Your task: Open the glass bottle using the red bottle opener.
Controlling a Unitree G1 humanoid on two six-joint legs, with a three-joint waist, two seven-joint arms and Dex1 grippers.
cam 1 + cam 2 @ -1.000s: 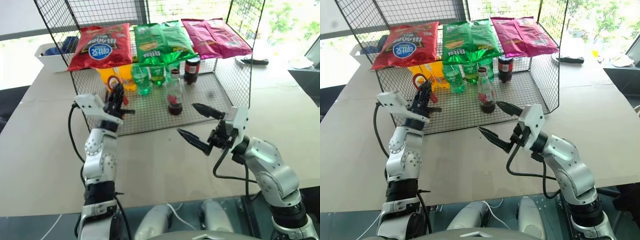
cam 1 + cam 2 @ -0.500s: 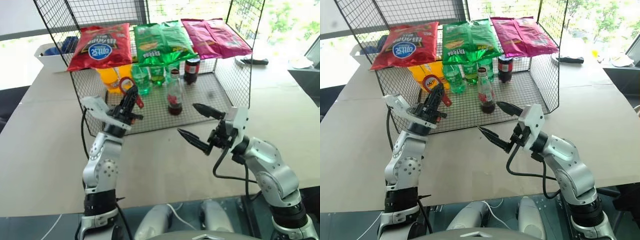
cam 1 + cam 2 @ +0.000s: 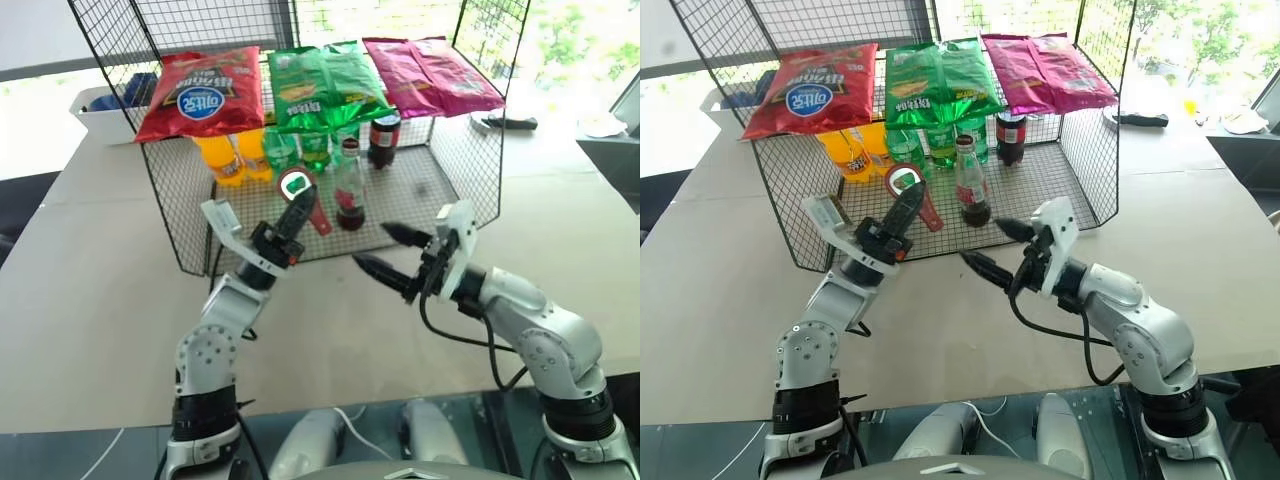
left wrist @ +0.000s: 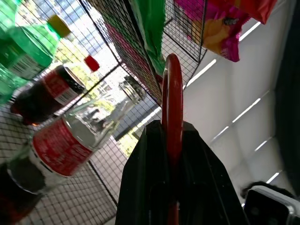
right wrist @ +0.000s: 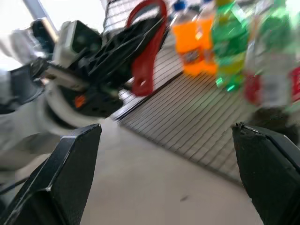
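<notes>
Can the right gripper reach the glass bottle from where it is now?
Probably yes. The right gripper is open, just in front of the wire rack's open side, and the glass bottle stands near that front edge with nothing between them. The left gripper, holding the red bottle opener, stays to the bottle's side.

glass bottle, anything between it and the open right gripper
Nothing visible. The glass bottle stands at the rack's open front, and only bare wire shelf lies between it and the right gripper.
</notes>
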